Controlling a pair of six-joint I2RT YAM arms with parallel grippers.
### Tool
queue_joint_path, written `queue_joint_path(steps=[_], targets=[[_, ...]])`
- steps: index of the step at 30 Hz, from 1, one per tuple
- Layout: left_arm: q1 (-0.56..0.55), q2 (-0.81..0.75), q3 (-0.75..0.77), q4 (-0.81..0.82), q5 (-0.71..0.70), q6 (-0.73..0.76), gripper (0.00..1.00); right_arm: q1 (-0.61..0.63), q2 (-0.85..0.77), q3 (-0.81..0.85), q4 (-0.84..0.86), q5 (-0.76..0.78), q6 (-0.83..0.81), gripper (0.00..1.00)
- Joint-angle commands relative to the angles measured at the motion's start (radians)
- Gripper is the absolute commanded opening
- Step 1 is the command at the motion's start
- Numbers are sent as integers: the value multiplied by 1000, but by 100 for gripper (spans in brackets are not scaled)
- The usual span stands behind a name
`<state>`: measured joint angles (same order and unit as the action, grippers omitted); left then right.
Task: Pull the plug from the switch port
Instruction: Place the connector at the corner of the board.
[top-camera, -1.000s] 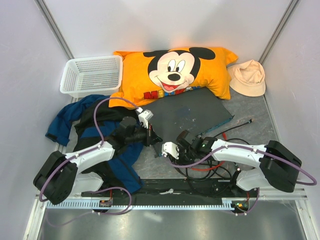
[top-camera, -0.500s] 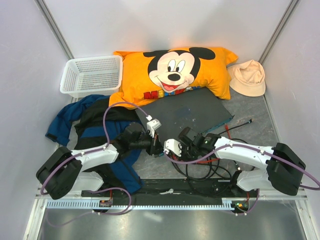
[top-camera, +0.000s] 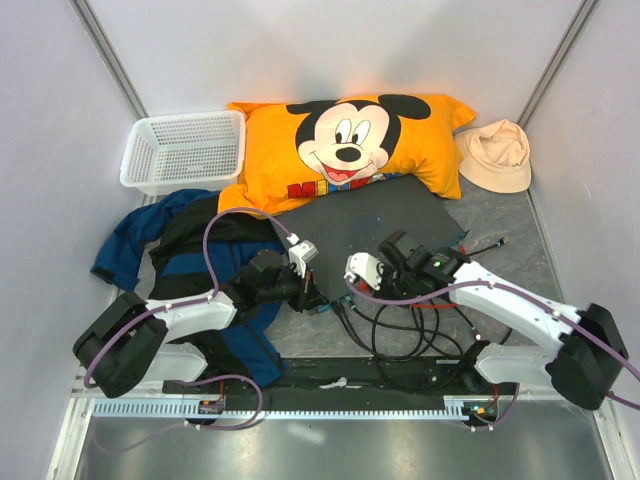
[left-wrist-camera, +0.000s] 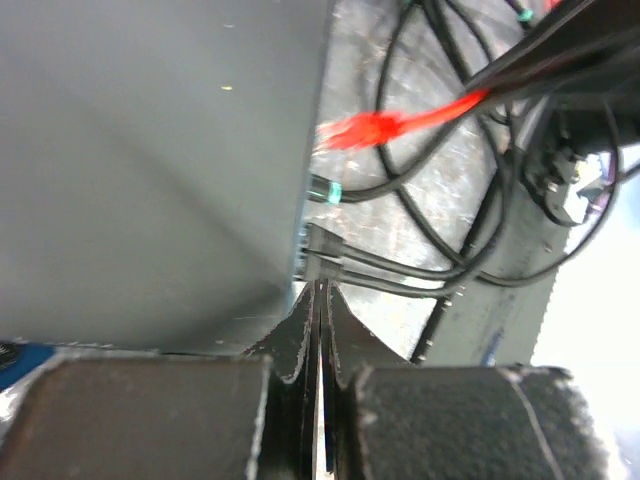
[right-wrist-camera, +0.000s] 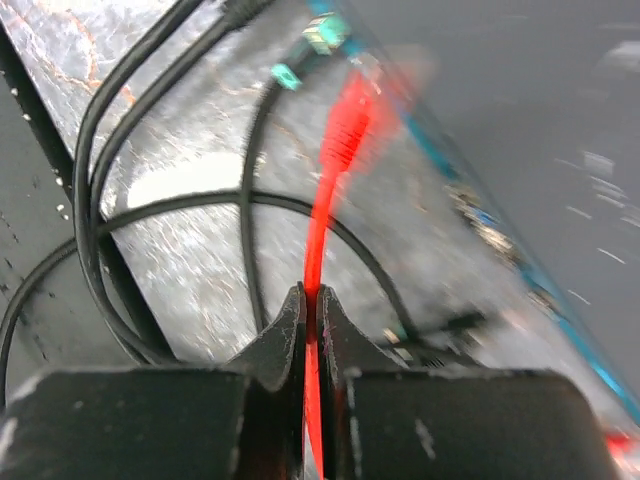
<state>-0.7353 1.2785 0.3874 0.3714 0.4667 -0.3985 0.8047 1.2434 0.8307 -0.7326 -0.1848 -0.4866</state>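
Work surface: a grey speckled table (top-camera: 500, 215) enclosed by pale panels. The switch (top-camera: 385, 225) lies flat at mid-table, set diagonally. Its far edge is at the orange pillow (top-camera: 345, 140) and its port edge faces my bases.

Jaw state: my right gripper (right-wrist-camera: 310, 315) is clamped on the red cable (right-wrist-camera: 318, 250), behind the red plug (right-wrist-camera: 345, 125). My left gripper (left-wrist-camera: 318, 310) is closed with nothing visible between the fingers. Its tips sit just beside the near corner of the switch, next to black plugs (left-wrist-camera: 325, 245) seated in that edge.

Governing relation: the red plug lies straight ahead of my right jaws. Its long axis is in line with the cable and roughly square to the port edge. I judge the withdrawal path to run back along that axis, towards my bases. The right arm has the hold, and the left is placed to brace the switch.

Limits of view: the right wrist picture is blurred around the ports. In the left wrist view the plug tip sits right at the switch edge, so I cannot tell whether it is seated or clear. From above, the plug is too small to make out among the black cables (top-camera: 400, 330).
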Motion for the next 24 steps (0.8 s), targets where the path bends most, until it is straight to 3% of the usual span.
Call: queue_joint_path(steps=[1, 9, 17, 20, 24], targets=[[5, 12, -24, 31, -102, 65, 2, -54, -110, 117, -92, 77, -55, 1], [20, 30, -27, 18, -178, 92, 2, -281, -194, 244, -131, 220, -27, 1], [68, 21, -5, 15, -191, 128, 2, -545, -128, 441, -42, 450, -95, 0], [73, 16, -5, 15, -188, 136, 2, -715, -92, 554, 1, 366, -84, 0], [76, -4, -13, 29, -181, 138, 2, -769, -4, 924, -57, 234, 12, 0]])
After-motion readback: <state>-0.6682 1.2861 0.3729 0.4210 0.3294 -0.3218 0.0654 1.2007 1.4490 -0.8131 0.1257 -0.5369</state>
